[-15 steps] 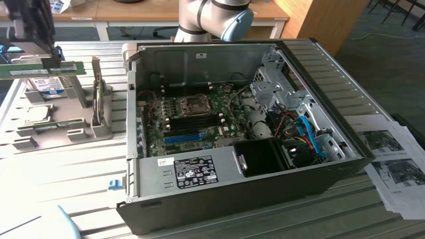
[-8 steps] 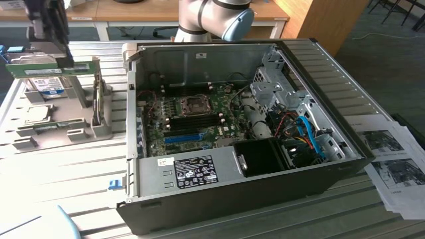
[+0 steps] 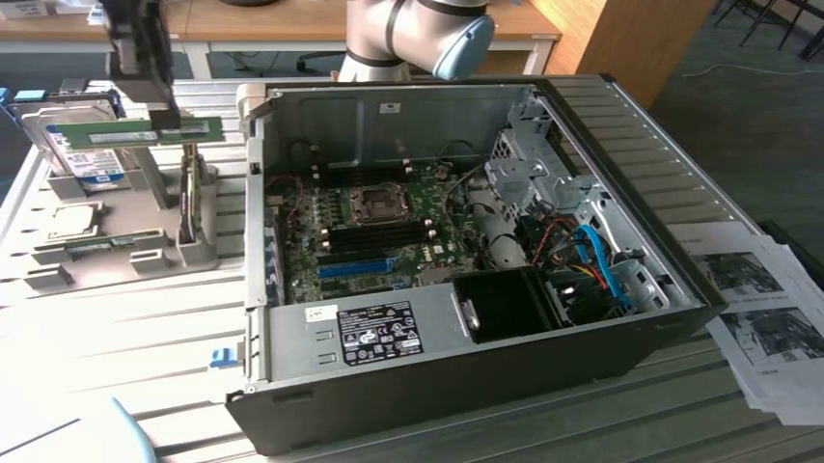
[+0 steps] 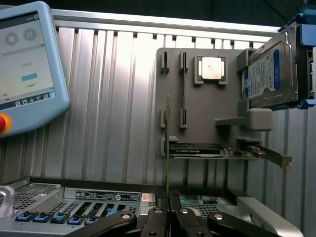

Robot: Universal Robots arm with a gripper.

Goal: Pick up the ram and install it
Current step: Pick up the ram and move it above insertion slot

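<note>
Pick done, install not yet: ram is in the gripper, up over the parts fixture, outside the case.

Jaws are narrow, pinched on the stick's edge; the wrist view has it edge-on, a thin upright line rising from the fingertips. It's well apart from the black memory slots on the motherboard, so carrying it over and seating it is what's left by my read. The case side wall sits between stick and board. Slots lie just beside the CPU socket, with loose cables toward the exterior view's right. The hard drive stands behind the stick; a loose CPU and an expansion card sit on the fixture. Teach pendant lies nearby, papers beside the case.
</note>
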